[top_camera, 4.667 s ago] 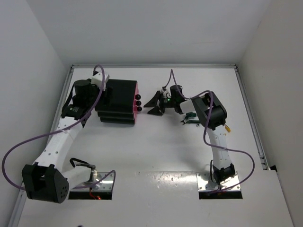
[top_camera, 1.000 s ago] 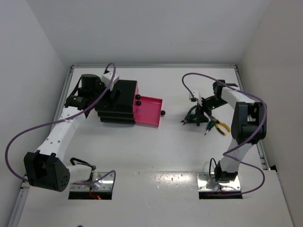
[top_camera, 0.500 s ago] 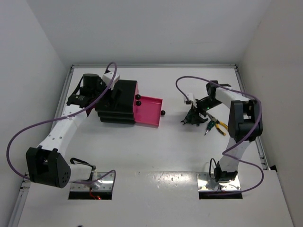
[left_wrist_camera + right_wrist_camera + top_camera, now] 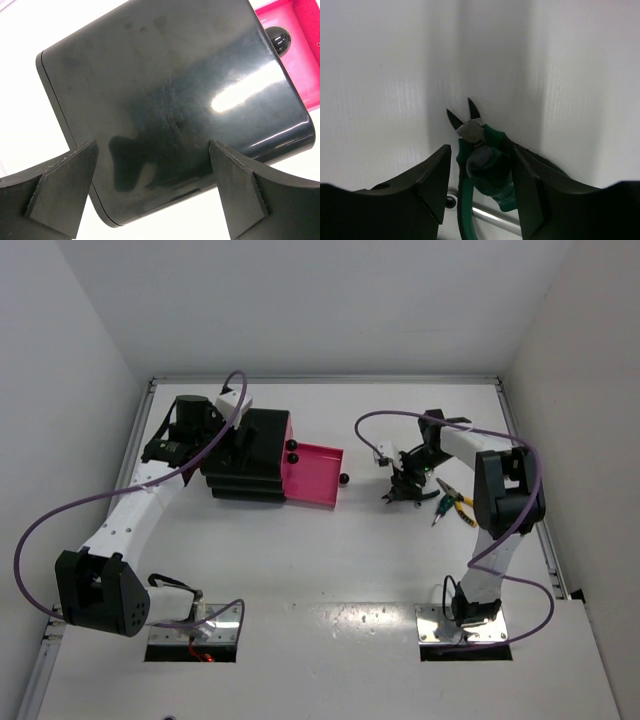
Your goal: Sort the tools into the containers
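Observation:
Green-handled pliers [image 4: 487,167] lie on the white table, cutter tips pointing away, between the fingers of my right gripper [image 4: 480,185]. The gripper is open; the right finger is at the handle, and a thin gap shows on the left. A thin silver wrench [image 4: 502,221] lies under the pliers. From above, the right gripper [image 4: 404,486] partly hides them. Yellow-handled pliers [image 4: 460,505] lie just right of it. One pink drawer [image 4: 315,476] of the black chest [image 4: 250,455] stands pulled out. My left gripper [image 4: 155,195] hovers open over the chest's glossy top [image 4: 165,95].
The open drawer's round knob [image 4: 343,479] points toward the right gripper; two other knobs [image 4: 292,452] sit at the chest's front. White walls close in the table on three sides. Purple cables loop off both arms.
The pink drawer has been pulled out since the earliest frame. In the last second, my right gripper slid left and down over the green pliers and its jaws narrowed. The left arm barely moved.

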`<state>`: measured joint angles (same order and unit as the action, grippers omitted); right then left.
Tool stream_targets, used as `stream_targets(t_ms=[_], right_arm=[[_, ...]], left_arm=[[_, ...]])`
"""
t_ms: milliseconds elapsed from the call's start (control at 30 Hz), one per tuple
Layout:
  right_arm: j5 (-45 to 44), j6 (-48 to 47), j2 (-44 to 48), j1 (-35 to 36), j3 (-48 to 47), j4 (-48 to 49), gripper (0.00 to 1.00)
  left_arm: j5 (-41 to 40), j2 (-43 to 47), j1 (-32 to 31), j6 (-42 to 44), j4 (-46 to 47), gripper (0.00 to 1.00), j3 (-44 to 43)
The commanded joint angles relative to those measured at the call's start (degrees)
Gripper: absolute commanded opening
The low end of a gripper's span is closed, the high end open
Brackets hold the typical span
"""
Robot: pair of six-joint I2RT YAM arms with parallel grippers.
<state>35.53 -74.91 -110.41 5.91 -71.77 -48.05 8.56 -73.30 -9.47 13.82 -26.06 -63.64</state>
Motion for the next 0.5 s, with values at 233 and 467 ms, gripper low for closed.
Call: stream_targets(t_ms=[233, 467], right_arm=[[-6.34, 3.81, -0.95, 1.38, -0.30, 3.67, 0.40], [-6.35, 5.12, 0.89, 0.86, 1.37, 6.30, 0.18]], left_arm=[[-1.87, -0.18, -0.81, -0.55, 0.66, 1.00, -0.88], [-1.88, -1.23, -0.81, -0.55, 0.66, 1.00, -0.88]])
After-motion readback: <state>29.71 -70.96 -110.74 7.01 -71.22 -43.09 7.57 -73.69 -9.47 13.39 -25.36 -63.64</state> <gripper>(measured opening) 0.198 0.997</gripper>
